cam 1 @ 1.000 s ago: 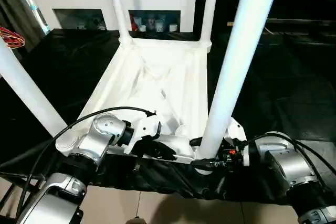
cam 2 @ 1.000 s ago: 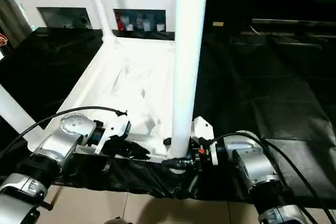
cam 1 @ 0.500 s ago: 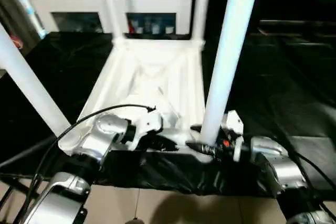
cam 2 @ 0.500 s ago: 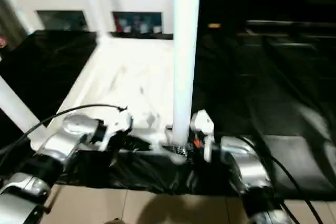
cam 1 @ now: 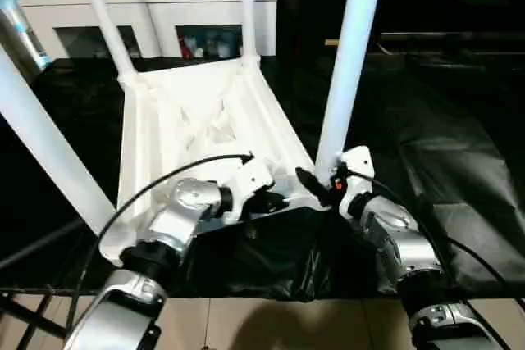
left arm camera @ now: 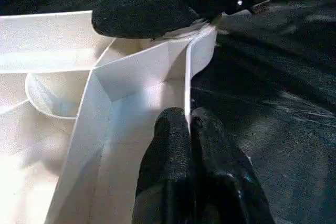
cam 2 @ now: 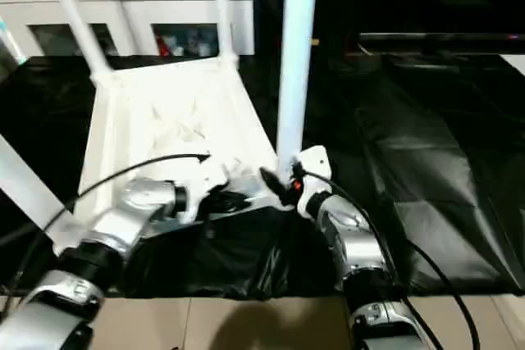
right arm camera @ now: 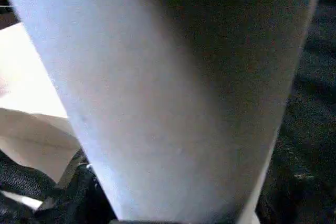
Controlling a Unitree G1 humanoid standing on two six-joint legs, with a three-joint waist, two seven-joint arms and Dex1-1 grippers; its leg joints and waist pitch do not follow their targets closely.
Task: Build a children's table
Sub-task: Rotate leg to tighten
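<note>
The white tabletop (cam 1: 205, 112) lies upside down on black sheeting, ribbed underside up, slanting away to the left. Four white legs stand in its corner sockets: near right leg (cam 1: 349, 63), near left leg (cam 1: 45, 145), far left leg (cam 1: 102, 14) and far right leg (cam 1: 246, 6). My left gripper (cam 1: 271, 201) is shut on the thin near rim of the tabletop (left arm camera: 186, 85), one finger (left arm camera: 168, 145) on each side of the wall. My right gripper (cam 1: 321, 179) is shut around the base of the near right leg (right arm camera: 173, 87), just above its socket.
A white glass-door cabinet (cam 1: 164, 14) with small items on top stands behind the tabletop. Black sheeting (cam 1: 443, 120) covers the platform to the right and front, and its edge hangs over a tiled floor (cam 1: 271, 325). A clear bottle (cam 1: 16, 30) stands at far left.
The camera has shifted. The tabletop now lies slanted, its near right corner and leg swung farther from me with my right arm stretched forward. Both grippers keep their holds.
</note>
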